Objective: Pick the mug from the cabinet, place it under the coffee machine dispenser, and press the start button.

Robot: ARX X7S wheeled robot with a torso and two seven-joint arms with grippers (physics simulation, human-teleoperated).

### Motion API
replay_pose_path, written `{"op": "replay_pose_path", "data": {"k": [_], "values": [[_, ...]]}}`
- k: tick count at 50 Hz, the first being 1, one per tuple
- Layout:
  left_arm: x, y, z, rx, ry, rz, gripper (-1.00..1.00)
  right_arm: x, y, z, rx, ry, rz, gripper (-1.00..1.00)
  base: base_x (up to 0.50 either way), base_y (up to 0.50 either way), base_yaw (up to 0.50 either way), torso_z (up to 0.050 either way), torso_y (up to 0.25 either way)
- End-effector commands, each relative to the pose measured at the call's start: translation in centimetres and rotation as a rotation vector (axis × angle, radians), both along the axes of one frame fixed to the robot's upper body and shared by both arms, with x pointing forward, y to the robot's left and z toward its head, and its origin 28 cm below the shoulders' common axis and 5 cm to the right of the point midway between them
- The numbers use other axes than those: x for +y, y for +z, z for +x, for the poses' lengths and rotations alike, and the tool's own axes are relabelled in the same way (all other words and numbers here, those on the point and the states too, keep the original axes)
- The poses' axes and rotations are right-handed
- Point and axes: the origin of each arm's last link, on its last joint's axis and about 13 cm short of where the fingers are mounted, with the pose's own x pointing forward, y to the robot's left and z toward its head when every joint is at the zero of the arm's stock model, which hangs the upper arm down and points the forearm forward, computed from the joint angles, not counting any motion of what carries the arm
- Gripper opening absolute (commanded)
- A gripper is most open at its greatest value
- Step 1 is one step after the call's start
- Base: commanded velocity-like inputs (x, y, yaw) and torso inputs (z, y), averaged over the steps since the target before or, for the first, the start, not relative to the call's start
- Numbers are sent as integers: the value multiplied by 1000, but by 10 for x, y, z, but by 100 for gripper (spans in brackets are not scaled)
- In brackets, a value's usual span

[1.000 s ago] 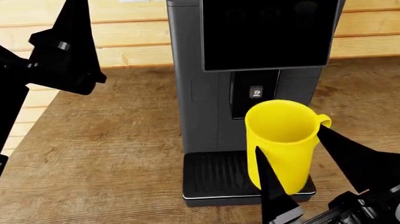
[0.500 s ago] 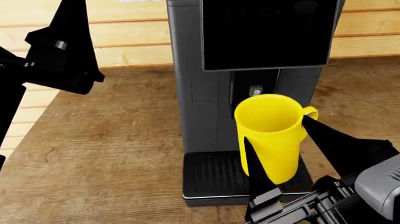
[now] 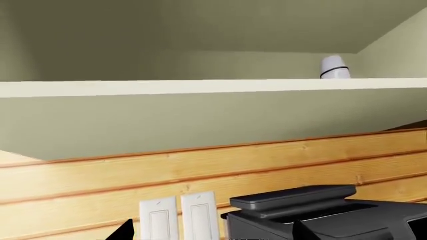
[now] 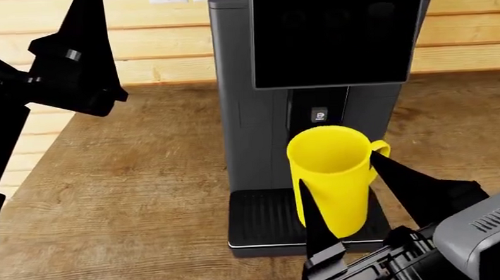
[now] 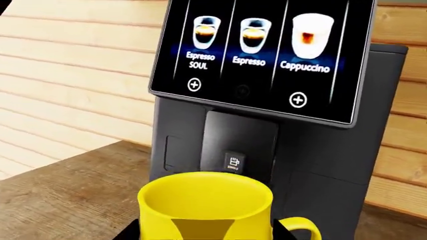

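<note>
Right gripper (image 4: 347,192) clamped on mug (image 4: 329,177), upright over drip tray (image 4: 262,225), just below dispenser (image 4: 319,115). Left gripper (image 4: 81,49) raised; can't tell its state.

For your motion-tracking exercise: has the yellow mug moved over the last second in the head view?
Yes. The mug, held in the right gripper, has shifted left and lower against the coffee machine dispenser, now nearly below it, over the drip tray.

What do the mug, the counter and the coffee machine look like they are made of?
Mug: smooth, uniform matte yellow, plastic or glazed ceramic; cannot tell which. Counter: brown wood, grain and knots visible. Coffee machine: matte dark grey casing, likely plastic, with a glossy black glass-like panel.
</note>
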Motion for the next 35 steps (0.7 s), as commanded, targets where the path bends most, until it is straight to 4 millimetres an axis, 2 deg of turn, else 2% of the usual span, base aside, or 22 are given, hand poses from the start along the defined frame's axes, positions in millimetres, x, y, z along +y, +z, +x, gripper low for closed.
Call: {"op": "replay_pose_path", "data": {"k": [1, 7, 29, 35], "values": [[1, 0, 1, 0, 5, -2, 100, 14, -20, -14, 186, 104, 47, -100, -500, 0, 0, 0, 0], [0, 0, 0, -1, 5, 0, 100, 13, -21, -13, 188, 98, 50, -100, -500, 0, 0, 0, 0], [1, -2, 1, 6, 7, -4, 100, 2, -6, 3, 59, 40, 47, -100, 0, 0, 0, 0, 0], [0, -2, 1, 6, 5, -3, 100, 0, -5, 6, 81, 50, 50, -100, 0, 0, 0, 0, 0]]}}
